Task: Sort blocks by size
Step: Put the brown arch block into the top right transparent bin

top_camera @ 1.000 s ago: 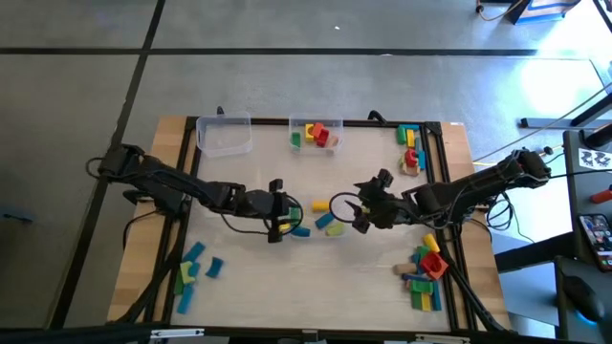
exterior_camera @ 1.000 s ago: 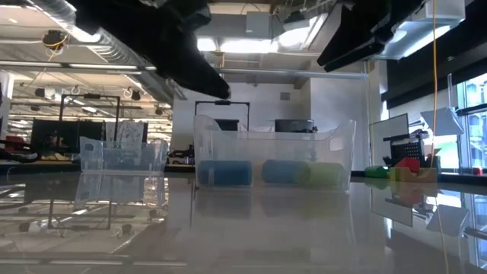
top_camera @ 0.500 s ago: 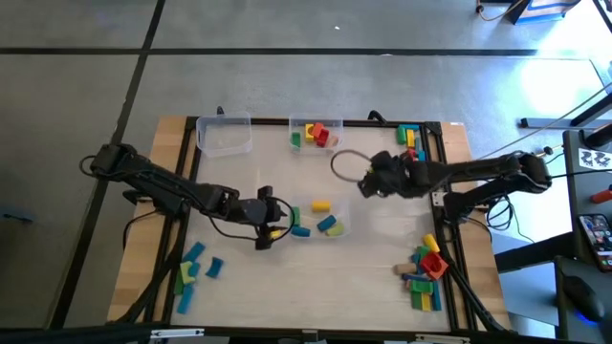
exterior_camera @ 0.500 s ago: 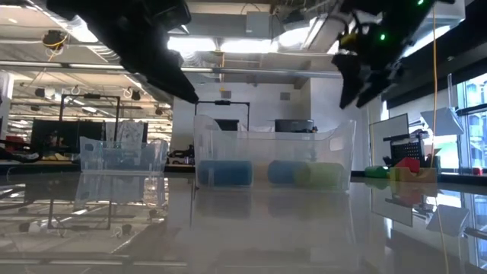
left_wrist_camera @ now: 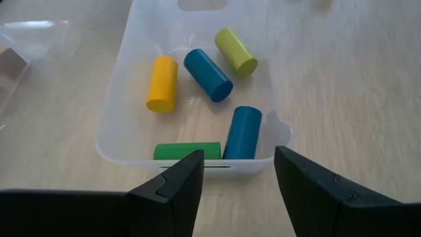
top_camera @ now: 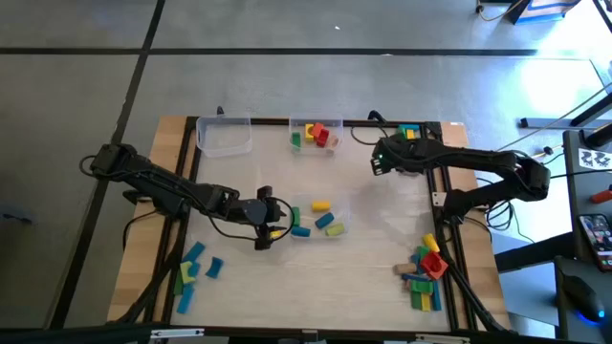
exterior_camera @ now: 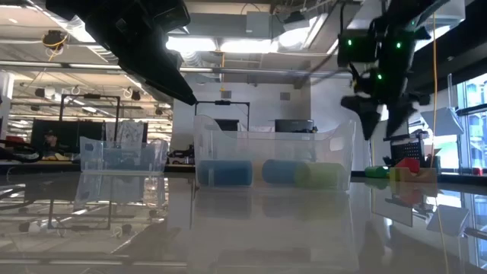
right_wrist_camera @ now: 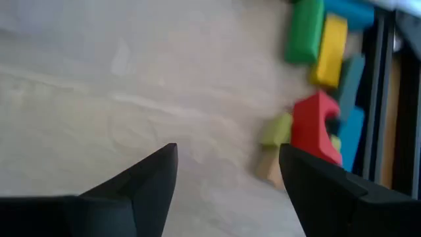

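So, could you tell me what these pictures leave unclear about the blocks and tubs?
- Pile of blocks near the right gripper: right wrist view, motion blur hides shapes and count.
- Middle tub: low view, its cloudy wall hides block shapes.
- Green block: left wrist view, partly behind the left gripper.

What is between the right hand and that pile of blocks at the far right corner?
Nothing visible. The right hand is open and empty, with only bare table between it and the blocks.
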{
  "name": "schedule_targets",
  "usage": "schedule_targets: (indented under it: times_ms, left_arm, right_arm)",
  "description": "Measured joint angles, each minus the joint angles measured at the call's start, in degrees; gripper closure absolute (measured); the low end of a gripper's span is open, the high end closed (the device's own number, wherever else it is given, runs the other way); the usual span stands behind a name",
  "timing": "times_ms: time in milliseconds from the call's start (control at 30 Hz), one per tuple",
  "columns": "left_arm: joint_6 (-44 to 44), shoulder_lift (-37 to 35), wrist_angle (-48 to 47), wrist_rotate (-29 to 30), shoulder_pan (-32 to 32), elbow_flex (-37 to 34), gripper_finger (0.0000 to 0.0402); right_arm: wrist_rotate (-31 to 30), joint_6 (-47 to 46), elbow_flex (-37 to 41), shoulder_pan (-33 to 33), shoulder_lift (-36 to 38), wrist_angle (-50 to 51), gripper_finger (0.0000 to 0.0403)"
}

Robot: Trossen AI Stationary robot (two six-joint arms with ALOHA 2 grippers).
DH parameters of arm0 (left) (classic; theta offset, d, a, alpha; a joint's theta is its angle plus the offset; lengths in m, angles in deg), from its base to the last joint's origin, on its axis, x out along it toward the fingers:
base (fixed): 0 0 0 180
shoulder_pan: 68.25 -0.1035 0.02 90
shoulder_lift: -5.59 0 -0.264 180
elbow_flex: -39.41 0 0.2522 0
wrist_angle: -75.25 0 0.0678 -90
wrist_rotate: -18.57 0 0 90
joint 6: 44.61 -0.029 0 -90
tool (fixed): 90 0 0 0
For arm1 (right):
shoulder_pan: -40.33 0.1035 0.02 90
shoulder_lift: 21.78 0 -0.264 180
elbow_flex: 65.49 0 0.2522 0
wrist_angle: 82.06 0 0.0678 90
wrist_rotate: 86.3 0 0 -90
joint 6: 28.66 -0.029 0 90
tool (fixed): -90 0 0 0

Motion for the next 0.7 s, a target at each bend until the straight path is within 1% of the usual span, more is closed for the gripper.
schedule_targets:
  times_ms: [167,267,567,700]
  left_arm:
    - [-0.4,0.0,0.0,0.0,0.0,0.0,0.0219]
    - [-0.4,0.0,0.0,0.0,0.0,0.0,0.0219]
    - [-0.8,0.0,0.0,0.0,0.0,0.0,0.0219]
    - [-0.9,0.0,0.0,0.0,0.0,0.0,0.0219]
  right_arm:
    - [3.0,-0.5,3.7,-4.4,0.0,-0.1,0.0139]
    - [3.4,-1.6,5.9,-6.1,0.0,-0.8,0.0139]
    - [5.6,-1.6,12.3,-9.8,0.0,-10.7,0.0139]
    - [5.3,-1.3,13.8,-11.1,0.0,-11.8,0.0139]
